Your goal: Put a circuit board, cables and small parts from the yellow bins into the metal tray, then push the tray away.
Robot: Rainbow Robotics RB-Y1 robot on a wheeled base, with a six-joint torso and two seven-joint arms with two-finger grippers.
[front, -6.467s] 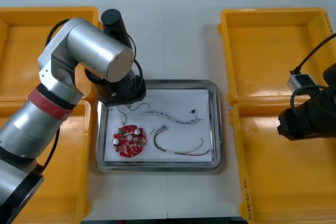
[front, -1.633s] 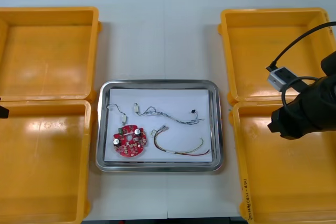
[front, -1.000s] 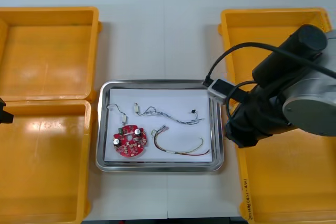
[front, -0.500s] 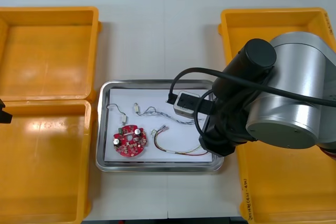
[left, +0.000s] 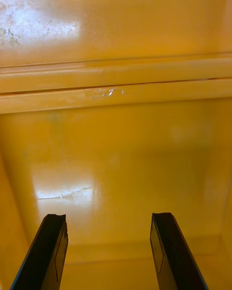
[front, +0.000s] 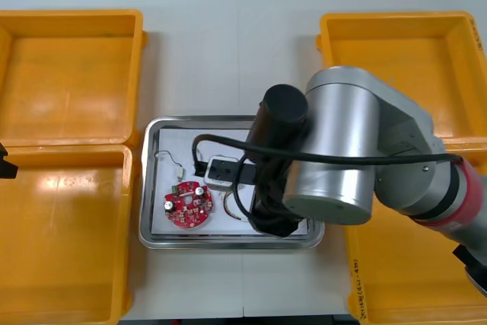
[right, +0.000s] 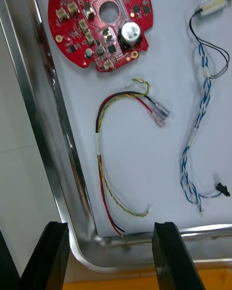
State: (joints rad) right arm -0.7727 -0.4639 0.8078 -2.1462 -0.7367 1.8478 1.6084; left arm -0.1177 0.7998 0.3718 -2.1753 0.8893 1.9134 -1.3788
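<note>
The metal tray [front: 149,188] lies mid-table, white inside. In it are a round red circuit board [front: 188,204] and some cables [front: 169,159]. My right arm [front: 342,157] hangs over the tray's right half and hides what lies beneath it. In the right wrist view my right gripper [right: 110,258] stands open, with the tray's rim [right: 48,140] at a corner between its fingers. Beyond them lie the circuit board [right: 99,21], a red and yellow cable [right: 104,145] and a twisted blue and white cable [right: 198,125]. My left gripper [left: 108,256] is open over a bare bin floor [left: 116,150].
Two yellow bins stand at the left [front: 68,74] [front: 61,241] and two at the right [front: 396,58] [front: 411,279]; the parts of them that show are bare. A dark bit of the left arm [front: 3,164] shows at the left edge. Bare table lies beyond the tray.
My right arm has swung left from over the right bins to above the tray. The left arm, over the tray in the earliest frame, has stayed at the left edge since.
</note>
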